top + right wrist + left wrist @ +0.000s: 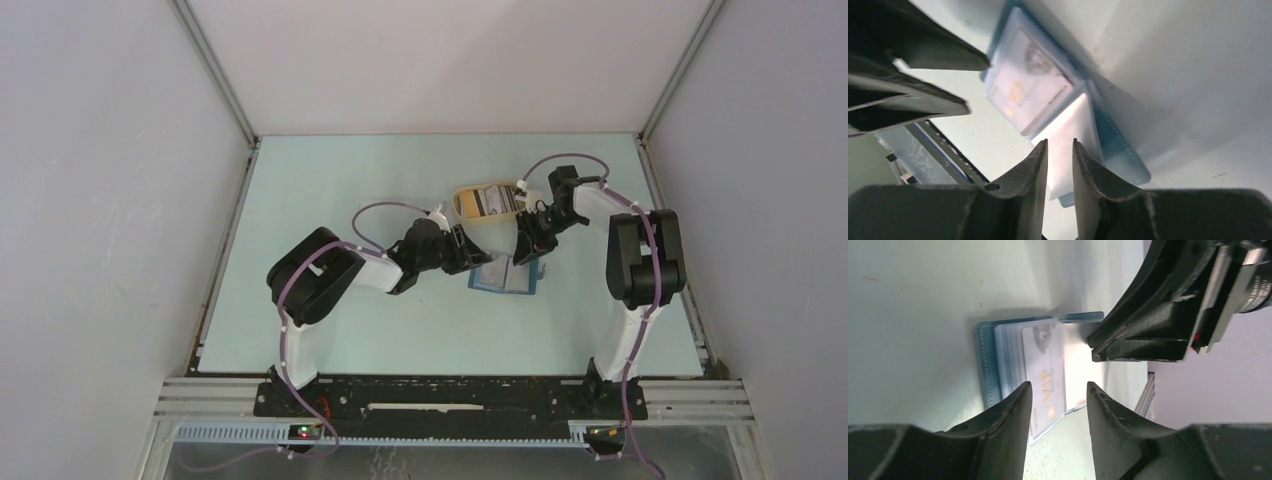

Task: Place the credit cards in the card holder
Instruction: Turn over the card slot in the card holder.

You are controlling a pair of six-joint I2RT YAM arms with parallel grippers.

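the open card holder (508, 277) lies flat just ahead of the left gripper (1058, 387), jaws spread, a sleeved credit card (1045, 375) lengthwise along them. the right gripper (1059, 145) is nearer, over the far half, jaws almost together (whether nipping a sleeve, i cannot tell).

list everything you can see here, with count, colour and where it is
teal-blue folding card holder: one, teal-blue, lying open on the table between the grippers
white VIP-printed card: one, whitish, in a clear sleeve of the holder
tan oval tray: one, tan, beyond the holder
cards in the tray: count unclear, grey and dark
pale green table: one, underneath everything
left gripper: one, black, open over the holder
right gripper: one, black, at a clear sleeve, grip unclear
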